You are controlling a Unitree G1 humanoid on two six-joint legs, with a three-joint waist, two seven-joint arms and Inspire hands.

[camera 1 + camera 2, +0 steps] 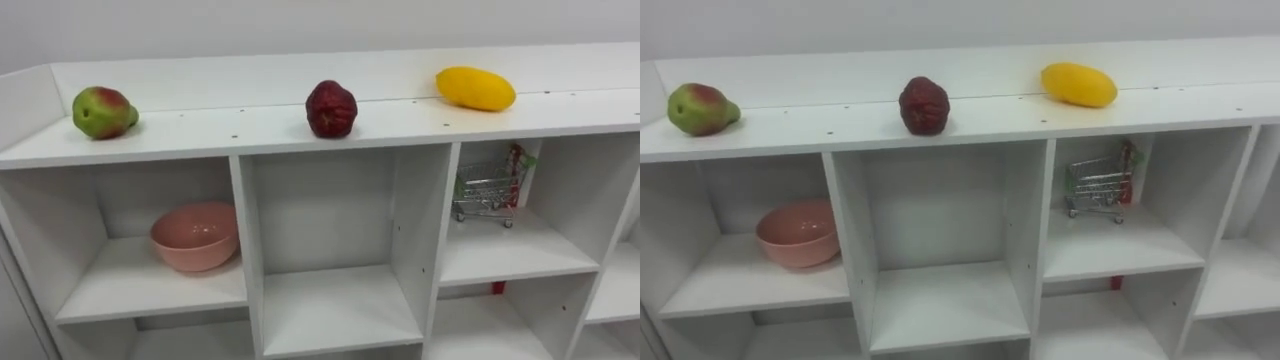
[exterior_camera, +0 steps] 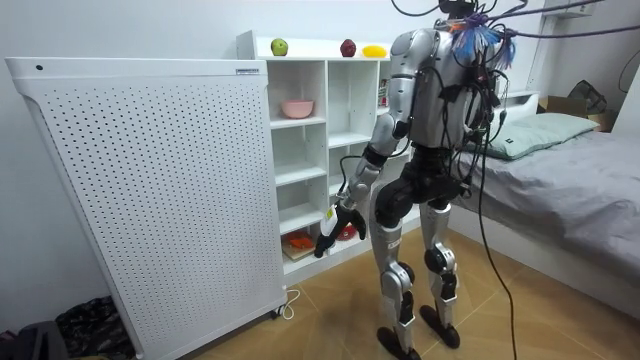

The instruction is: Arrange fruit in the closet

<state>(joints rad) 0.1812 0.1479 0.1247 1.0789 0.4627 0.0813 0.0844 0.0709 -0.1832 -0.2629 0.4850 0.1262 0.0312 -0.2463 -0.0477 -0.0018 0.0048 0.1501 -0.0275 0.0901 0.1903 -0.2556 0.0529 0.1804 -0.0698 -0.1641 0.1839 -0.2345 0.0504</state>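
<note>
Trouble is most to be feared from rolling: 3 fruits are set well apart on the closet [image 1: 200, 130] top, a pear [image 1: 103, 112] at the left, a red fruit [image 1: 331, 109] in the middle near the front edge, and a mango [image 1: 475, 88] at the right, further back. All are rounded, so one could be sent off the edge to the floor by a clumsy touch or a loose grasp. A bowl [image 1: 196, 236] is kept in the upper left compartment and a cart [image 1: 485, 192] in the upper right; either could be struck if a fruit is carried in carelessly. In the room view the left hand [image 2: 335, 222] is hung low by the lower shelves, and its fingers are open and nothing is held.
</note>
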